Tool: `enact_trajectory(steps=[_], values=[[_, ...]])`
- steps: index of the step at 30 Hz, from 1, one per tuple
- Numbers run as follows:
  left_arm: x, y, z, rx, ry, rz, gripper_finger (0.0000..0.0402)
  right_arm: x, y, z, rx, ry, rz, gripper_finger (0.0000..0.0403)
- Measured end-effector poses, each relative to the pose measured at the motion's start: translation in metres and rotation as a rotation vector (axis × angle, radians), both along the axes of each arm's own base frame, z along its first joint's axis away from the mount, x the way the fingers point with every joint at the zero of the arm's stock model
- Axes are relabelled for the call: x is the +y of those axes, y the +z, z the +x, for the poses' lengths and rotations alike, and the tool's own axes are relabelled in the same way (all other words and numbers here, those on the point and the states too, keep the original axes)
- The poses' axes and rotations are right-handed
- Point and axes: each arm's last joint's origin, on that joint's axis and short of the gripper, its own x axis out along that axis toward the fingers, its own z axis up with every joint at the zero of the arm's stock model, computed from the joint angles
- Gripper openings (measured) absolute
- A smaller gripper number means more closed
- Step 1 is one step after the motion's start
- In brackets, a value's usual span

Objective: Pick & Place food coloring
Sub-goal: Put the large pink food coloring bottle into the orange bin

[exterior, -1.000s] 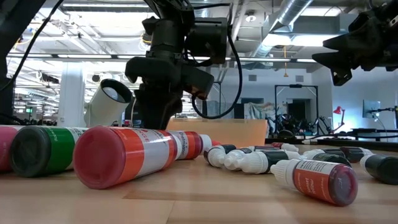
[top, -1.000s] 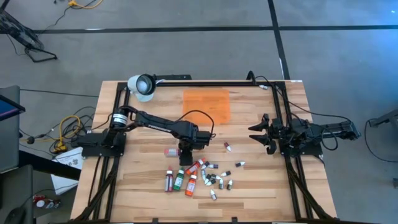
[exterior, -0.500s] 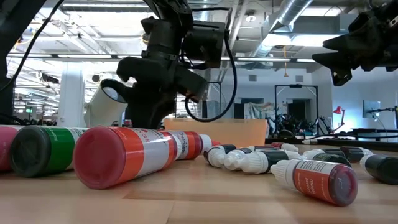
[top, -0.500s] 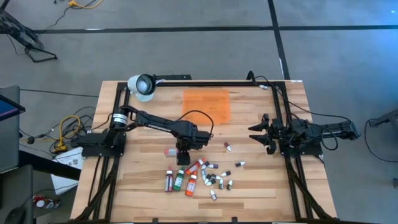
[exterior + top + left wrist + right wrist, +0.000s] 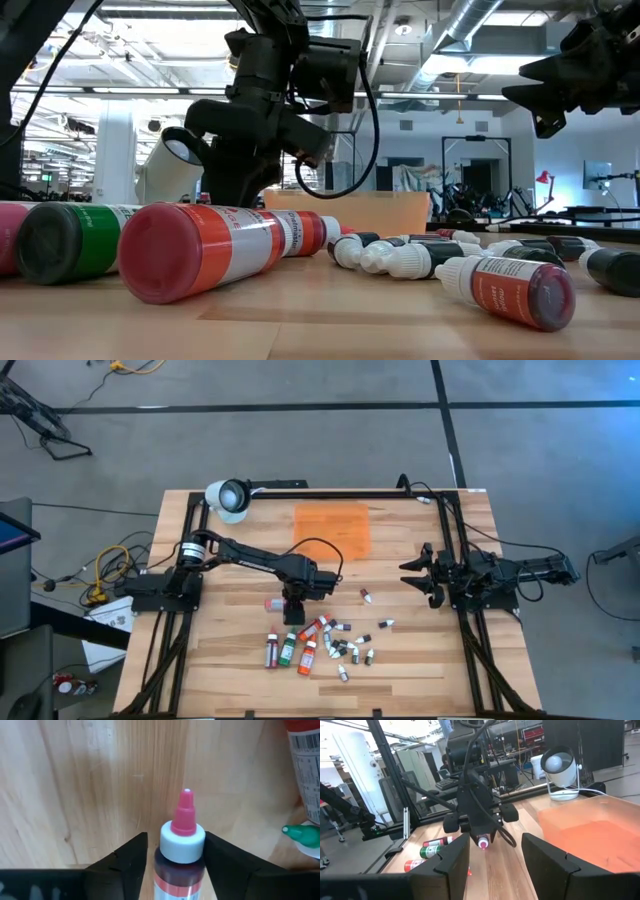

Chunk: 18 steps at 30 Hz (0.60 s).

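Food coloring bottles lie in a loose cluster near the front edge of the wooden table, roughly at its middle. The left gripper sits just behind that cluster, its fingers part open around one dark red bottle with a white collar and pink dropper tip; the bottle is resting on the wood. The right gripper waits near the right edge, fingers spread and holding nothing. An orange mat lies toward the back edge.

Bottle at left tool: white cap, pink tip, dark red body; mat orange.
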Motion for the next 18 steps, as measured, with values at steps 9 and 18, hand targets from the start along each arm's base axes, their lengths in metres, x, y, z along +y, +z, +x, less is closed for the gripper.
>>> enact_trajectory(steps=[9,18], values=[[0.0002,0.0003,-0.0004,0.004,-0.002,0.002,0.0113,0.0000,0.0001,0.0000,0.000,0.000,0.000,0.0173],[0.0002,0.0004,-0.0004,0.003,-0.003,0.003,0.0122,0.0000,0.0001,0.0000,0.000,0.000,0.000,0.0173]])
